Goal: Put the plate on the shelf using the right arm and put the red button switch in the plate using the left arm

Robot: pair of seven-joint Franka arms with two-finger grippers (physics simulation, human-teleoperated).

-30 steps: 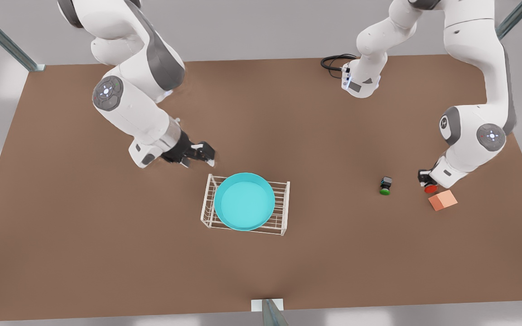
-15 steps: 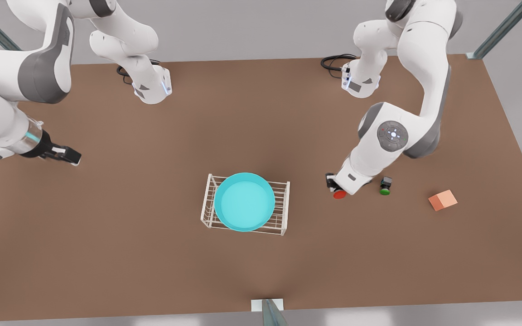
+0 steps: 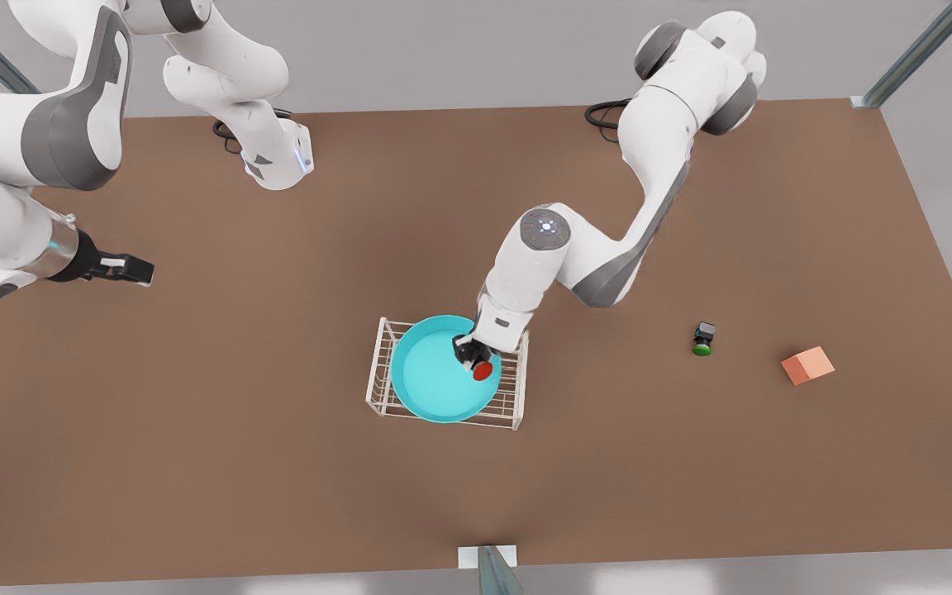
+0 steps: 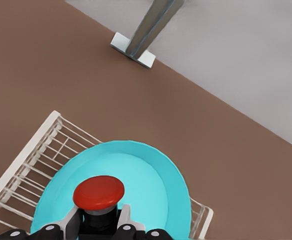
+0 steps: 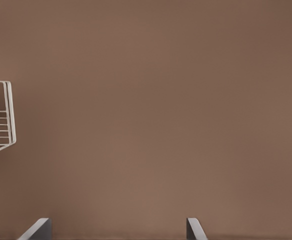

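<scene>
Front view: the plate [image 3: 435, 380] is sitting on the shelf [image 3: 378, 364], with the left gripper [image 3: 473, 357] pinching the red button switch [image 3: 484, 370] over its right side. Farther off at the table's left edge, the right gripper [image 3: 130, 269] is waiting, fingers spread.

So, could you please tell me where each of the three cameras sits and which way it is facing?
Front view: high above, looking down on the brown table; both white arms show.
Left wrist view: on the left gripper, over the round cyan plate, holding the red button switch.
Right wrist view: on the open right gripper, facing bare table.
Shared: the white wire shelf appears in all three.
</scene>
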